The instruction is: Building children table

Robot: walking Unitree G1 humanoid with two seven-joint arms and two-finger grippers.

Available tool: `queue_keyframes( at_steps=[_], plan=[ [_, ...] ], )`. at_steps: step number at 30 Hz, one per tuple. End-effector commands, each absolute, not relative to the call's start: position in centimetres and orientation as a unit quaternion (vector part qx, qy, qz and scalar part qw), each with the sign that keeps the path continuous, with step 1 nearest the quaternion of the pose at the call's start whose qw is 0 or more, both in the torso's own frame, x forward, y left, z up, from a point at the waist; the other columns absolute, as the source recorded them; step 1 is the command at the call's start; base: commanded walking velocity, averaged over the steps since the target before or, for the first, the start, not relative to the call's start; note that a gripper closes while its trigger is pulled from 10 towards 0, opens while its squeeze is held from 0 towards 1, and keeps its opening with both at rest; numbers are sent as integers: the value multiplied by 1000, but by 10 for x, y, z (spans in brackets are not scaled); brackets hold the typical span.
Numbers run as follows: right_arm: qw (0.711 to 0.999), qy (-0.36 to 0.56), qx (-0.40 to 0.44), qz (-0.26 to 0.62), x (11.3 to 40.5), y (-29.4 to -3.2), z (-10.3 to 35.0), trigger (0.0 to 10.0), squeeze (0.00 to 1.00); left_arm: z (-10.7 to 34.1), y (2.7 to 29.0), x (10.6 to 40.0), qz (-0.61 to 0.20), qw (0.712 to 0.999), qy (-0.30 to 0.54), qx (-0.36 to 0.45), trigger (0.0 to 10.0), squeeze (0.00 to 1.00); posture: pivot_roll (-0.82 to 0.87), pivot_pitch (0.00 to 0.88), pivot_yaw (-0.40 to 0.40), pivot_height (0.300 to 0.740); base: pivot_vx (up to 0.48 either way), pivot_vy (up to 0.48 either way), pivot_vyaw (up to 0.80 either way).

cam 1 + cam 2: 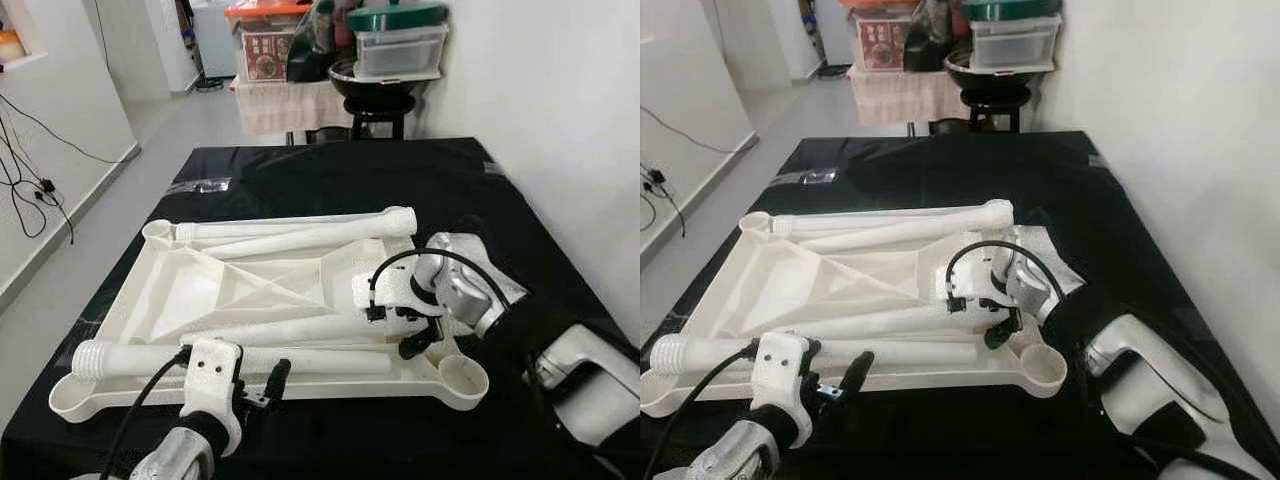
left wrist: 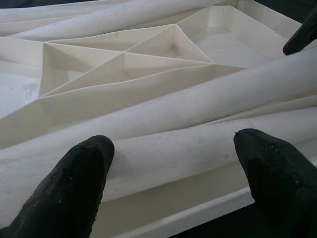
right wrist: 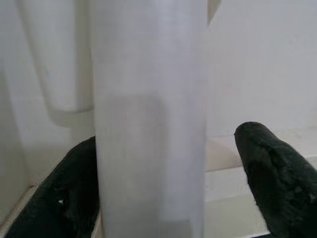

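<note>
A white plastic tabletop (image 1: 200,290) lies upside down on a table under a black cloth (image 1: 340,175). Several white legs lie across the tabletop. Two rest along its far edge (image 1: 300,238), one lies in the middle (image 1: 280,328), and one with a threaded end lies along the near edge (image 1: 150,357). My left gripper (image 1: 262,388) hovers open just above the near leg (image 2: 188,144), its fingers spread along it. My right gripper (image 1: 415,340) is open around the right end of the middle leg (image 3: 148,124), which stands between its fingers (image 3: 277,173).
A white wall (image 1: 560,120) runs close along the table's right side. Beyond the far end stand a stool with a black bowl (image 1: 378,85) and stacked storage boxes (image 1: 400,45). Cables (image 1: 30,190) hang against the wall at the left.
</note>
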State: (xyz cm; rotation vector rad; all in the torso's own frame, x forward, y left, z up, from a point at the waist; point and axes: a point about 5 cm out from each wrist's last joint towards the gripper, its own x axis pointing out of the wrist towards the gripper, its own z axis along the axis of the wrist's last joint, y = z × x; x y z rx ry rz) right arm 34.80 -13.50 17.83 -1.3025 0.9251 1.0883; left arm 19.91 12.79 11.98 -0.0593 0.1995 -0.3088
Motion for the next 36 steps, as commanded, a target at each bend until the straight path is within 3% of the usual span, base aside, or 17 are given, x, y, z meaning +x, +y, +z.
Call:
queue_keyframes(
  at_steps=[1,2,11,19,22,25,29,34,35,36],
  plan=[
    [562,391,-583,437,354,-137,185,4431,0,116,131,197,-152,982,113,-21,10000,0,-76,0,25,740,0,0,0],
    [556,395,-595,425,356,-141,186,0,0,116,130,198,-154,982,111,-19,10000,0,-80,0,25,740,0,0,0],
    [548,401,-614,402,362,-151,191,0,0,116,129,199,-158,981,111,-12,10000,0,-83,0,27,740,0,0,0],
    [557,381,-599,430,363,-150,204,0,0,117,129,200,-165,980,110,-5,10000,0,-81,0,32,740,0,0,0],
    [588,360,-558,462,364,-148,220,0,0,120,129,202,-166,980,105,-1,10000,0,-75,0,32,740,0,0,0],
    [642,336,-516,456,370,-152,241,0,0,127,132,204,-164,982,89,-1,10000,0,-71,0,34,740,0,0,0],
    [670,327,-496,446,374,-159,250,0,0,132,135,207,-162,984,78,1,10000,0,-70,0,36,740,0,0,0],
    [737,268,-405,469,373,-156,268,0,0,152,148,219,-140,990,31,5,10000,0,-75,0,43,740,0,0,0],
    [737,268,-405,469,373,-156,268,0,0,152,148,219,-140,990,31,5,10000,0,-75,0,43,740,0,0,0],
    [765,228,-361,482,374,-148,270,0,0,164,151,225,-131,991,0,-12,10000,0,-75,0,44,740,0,0,0]
  ],
)
